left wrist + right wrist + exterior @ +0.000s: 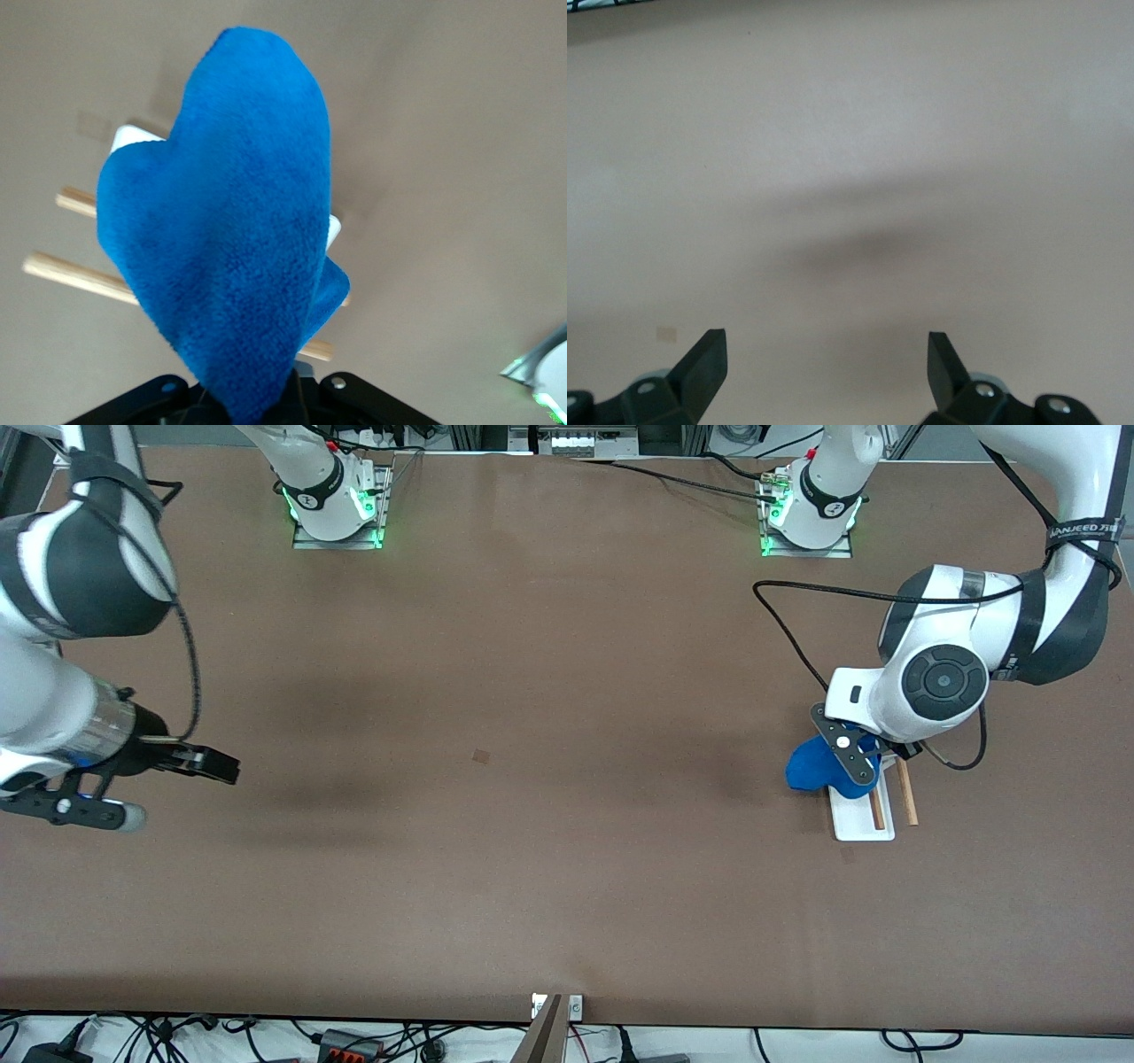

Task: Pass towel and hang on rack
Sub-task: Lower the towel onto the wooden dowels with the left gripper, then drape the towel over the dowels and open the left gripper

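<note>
Okay, I'm holding the towel (221, 239) pinched in the left gripper (864, 766) right over the rack (864, 819). I'm aiming to drape it evenly across both rods before letting go. Right gripper (826, 363) is moving away spread open, well apart from the rack.

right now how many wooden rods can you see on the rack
2. Both thin light-brown wooden rods lie side by side above the white flat rack base, at the left arm's end, partly hidden under the fuzzy royal-blue towel.
</note>
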`<state>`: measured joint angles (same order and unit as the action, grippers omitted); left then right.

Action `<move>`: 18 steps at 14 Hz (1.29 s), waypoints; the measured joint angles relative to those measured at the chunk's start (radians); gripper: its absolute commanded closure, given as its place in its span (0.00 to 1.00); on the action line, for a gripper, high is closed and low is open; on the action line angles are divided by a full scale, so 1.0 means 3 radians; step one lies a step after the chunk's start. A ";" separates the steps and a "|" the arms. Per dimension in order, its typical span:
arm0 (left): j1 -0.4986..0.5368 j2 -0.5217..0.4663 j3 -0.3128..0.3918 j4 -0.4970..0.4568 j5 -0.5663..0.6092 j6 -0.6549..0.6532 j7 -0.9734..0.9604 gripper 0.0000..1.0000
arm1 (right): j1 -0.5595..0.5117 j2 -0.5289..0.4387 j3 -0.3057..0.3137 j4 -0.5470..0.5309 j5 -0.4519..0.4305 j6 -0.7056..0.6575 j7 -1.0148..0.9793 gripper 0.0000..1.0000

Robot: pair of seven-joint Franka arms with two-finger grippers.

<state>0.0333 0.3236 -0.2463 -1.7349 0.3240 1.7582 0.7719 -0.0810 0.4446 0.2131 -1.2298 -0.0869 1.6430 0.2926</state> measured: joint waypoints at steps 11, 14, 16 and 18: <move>0.0462 0.0025 0.0018 -0.0175 0.0006 0.0396 0.0797 1.00 | 0.0127 -0.0709 -0.0735 -0.0521 0.0208 -0.0093 -0.0963 0.00; 0.0545 0.0016 0.0018 -0.0248 0.0006 0.0498 0.0863 1.00 | 0.0139 -0.0936 -0.0741 -0.0850 0.0115 -0.0004 -0.0991 0.00; 0.0566 0.0009 0.0018 -0.0309 0.0006 0.0585 0.0872 0.98 | 0.0148 -0.1123 -0.0741 -0.1139 0.0068 0.0133 -0.0993 0.00; 0.0574 0.0005 0.0018 -0.0342 0.0006 0.0619 0.0874 0.92 | 0.0149 -0.1265 -0.0744 -0.1353 0.0058 0.0201 -0.0993 0.00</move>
<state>0.2054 0.3253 -0.2409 -1.8376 0.3258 1.9440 1.0342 -0.0362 0.0652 -0.0102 -1.6356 -0.0696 1.7032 -0.0053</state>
